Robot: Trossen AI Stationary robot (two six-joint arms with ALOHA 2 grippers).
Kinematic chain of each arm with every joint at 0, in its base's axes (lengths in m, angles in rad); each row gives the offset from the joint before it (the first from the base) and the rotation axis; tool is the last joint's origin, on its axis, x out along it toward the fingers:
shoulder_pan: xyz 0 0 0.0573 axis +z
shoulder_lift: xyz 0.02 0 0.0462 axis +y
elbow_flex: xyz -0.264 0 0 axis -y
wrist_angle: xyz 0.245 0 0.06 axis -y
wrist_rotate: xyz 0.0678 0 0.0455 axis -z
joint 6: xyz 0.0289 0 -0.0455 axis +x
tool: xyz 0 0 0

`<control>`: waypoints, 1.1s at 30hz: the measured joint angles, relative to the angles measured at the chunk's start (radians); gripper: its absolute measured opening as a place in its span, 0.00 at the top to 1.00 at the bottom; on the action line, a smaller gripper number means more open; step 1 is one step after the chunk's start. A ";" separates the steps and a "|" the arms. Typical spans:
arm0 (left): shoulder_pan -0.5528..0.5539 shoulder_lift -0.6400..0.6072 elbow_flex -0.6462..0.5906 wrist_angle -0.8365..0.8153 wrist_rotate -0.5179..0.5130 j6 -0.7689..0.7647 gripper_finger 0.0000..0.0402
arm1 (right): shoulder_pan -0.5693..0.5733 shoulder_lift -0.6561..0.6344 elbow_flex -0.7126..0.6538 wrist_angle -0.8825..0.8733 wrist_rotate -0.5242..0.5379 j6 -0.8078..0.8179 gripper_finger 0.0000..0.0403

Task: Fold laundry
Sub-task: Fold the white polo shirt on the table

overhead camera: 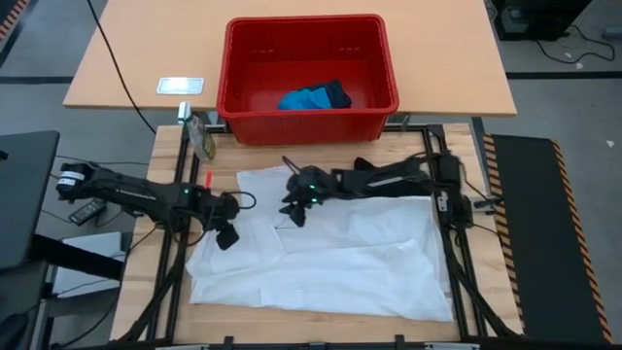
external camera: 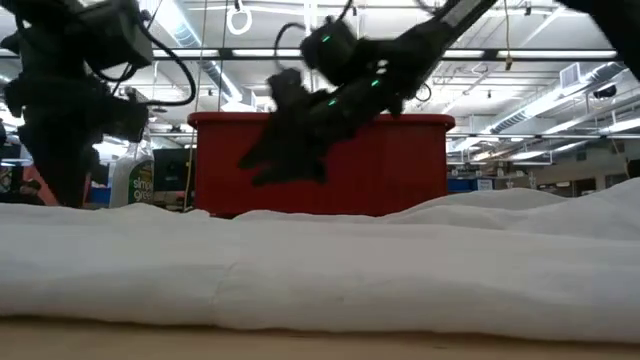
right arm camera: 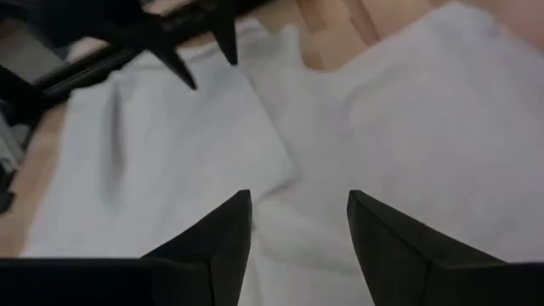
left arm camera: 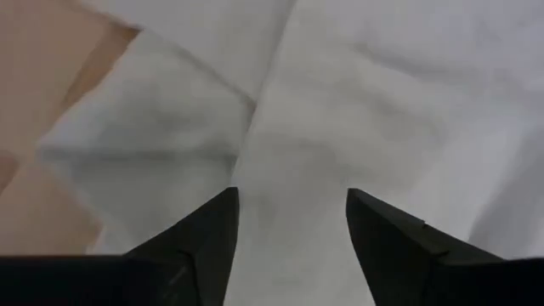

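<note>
- The white garment (overhead camera: 330, 248) lies spread over the wooden desk (overhead camera: 170, 156), partly folded, with one layer turned over the other near its left side.
- The left hand (overhead camera: 227, 233) hangs just above the left part of the garment; its two fingers stand apart and hold nothing, with only cloth showing between them in the left wrist view.
- The right hand (overhead camera: 296, 211) is over the upper middle of the garment, near its far edge; its fingers are also apart and empty.
- I judge that both hands stand open above the cloth because a fold was just laid down or a new grip is being sought; the pictures do not tell which.
- A fold edge (left arm camera: 255, 110) runs in front of the left hand, so this may be the next place to take hold.
- The red basket (overhead camera: 309, 78) stands behind the garment at the far side of the desk. Inside it lies a small blue piece (overhead camera: 303, 98) beside something dark (overhead camera: 336, 92), both waiting for their turn.
- The basket stands near the right arm and could hinder a wide swing to the back.
- A small bottle (overhead camera: 202, 136) stands at the left far corner, apart from the cloth.
</note>
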 joint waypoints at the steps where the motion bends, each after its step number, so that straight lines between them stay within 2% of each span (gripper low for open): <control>1: 0.002 0.002 -0.015 0.028 0.013 0.018 0.44 | -0.004 0.033 0.035 0.000 -0.005 0.005 0.49; 4: 0.011 0.004 -0.046 0.065 0.080 0.044 0.45 | -0.010 0.113 0.121 -0.002 -0.031 0.045 0.49; 7: 0.015 0.002 -0.049 0.056 0.085 0.015 0.53 | -0.009 0.175 0.186 -0.002 -0.058 0.078 0.50; 12: 0.018 0.000 -0.049 0.060 0.085 0.017 0.72 | -0.009 0.265 0.264 -0.006 -0.159 0.128 0.50; 19: 0.018 0.000 -0.046 0.056 0.088 0.013 0.97 | -0.008 0.317 0.307 -0.017 -0.191 0.159 0.54; 23: 0.018 0.000 -0.014 0.051 0.080 0.025 0.98 | -0.005 0.316 0.308 -0.015 -0.199 0.133 0.66; 29: 0.018 0.000 0.088 -0.058 -0.026 0.124 0.99 | 0.001 0.313 0.308 -0.014 -0.268 0.086 0.95; 33: 0.018 0.000 0.156 -0.164 -0.047 0.202 1.00 | 0.013 0.280 0.307 -0.027 -0.202 0.076 0.95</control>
